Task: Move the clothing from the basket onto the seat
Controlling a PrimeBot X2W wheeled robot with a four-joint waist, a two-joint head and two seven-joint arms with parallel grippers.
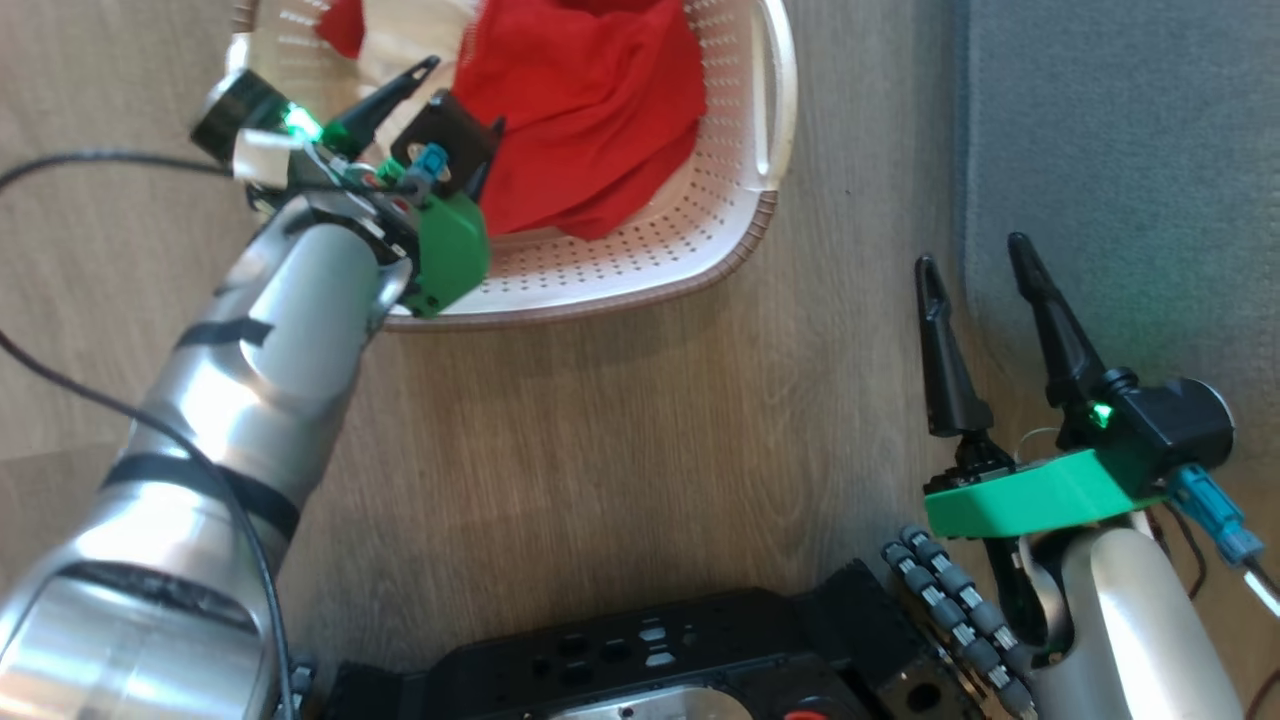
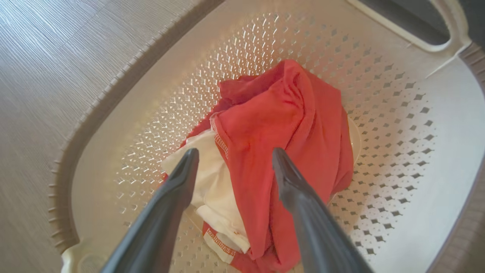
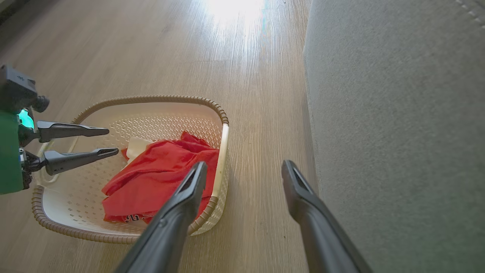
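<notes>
Left hand (image 2: 235,151), fingers spread wide and gripping nothing, hangs over the left side of the basket (image 1: 720,230) and points down at the clothing (image 2: 280,121). The right wrist view shows its tips clear of the fabric. The clothing is a crumpled red heap with a white panel, lying on the basket's perforated bottom. The basket stands on a wood-look floor (image 1: 600,430). Further right, the right hand (image 1: 972,251), likewise spread and empty, hovers above the floor just beside the edge of the grey seat (image 1: 1120,150).
</notes>
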